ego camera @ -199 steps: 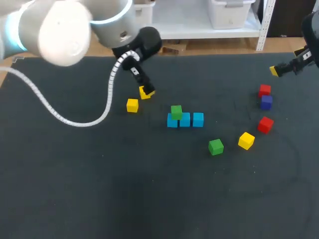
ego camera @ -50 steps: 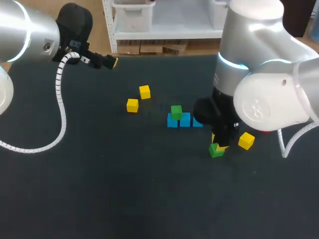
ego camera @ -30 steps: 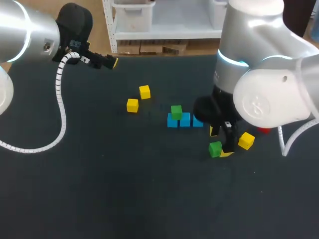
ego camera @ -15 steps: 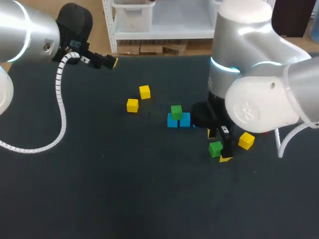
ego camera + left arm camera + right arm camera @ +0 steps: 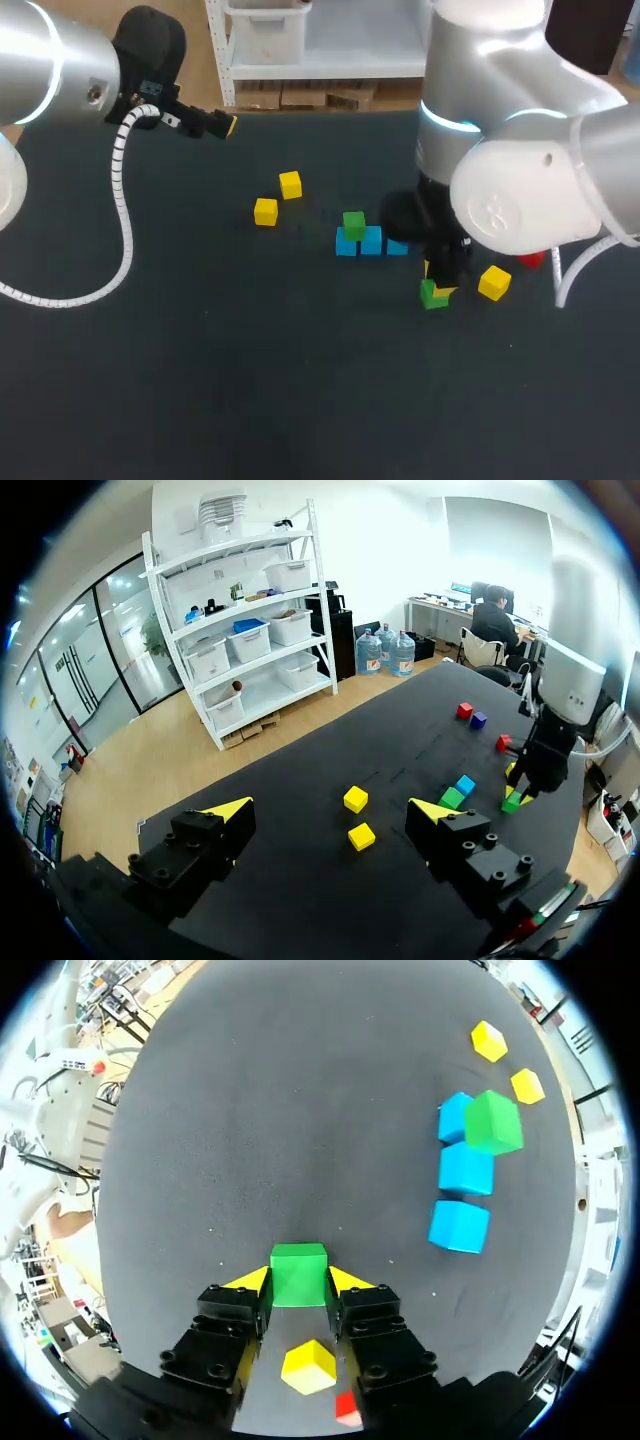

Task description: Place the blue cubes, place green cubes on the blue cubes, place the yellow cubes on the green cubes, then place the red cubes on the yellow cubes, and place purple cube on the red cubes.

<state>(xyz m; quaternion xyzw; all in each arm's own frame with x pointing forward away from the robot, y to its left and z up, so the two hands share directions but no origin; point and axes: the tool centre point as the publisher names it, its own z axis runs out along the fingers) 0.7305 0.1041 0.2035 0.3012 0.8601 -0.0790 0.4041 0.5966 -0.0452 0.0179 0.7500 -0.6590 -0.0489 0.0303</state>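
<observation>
1 yellow cube [image 5: 308,1365] nr green cube [image 5: 298,1274]

Bright, even overhead light, faint soft shadows.

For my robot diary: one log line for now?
right jaws: shut on green cube | left jaws: open, empty | blue cubes: second green cube on top

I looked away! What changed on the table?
The right arm swung in from the right, and the right end effector closed on the loose green cube. The left arm pulled back, left end effector open. The blue cubes stayed put.
</observation>
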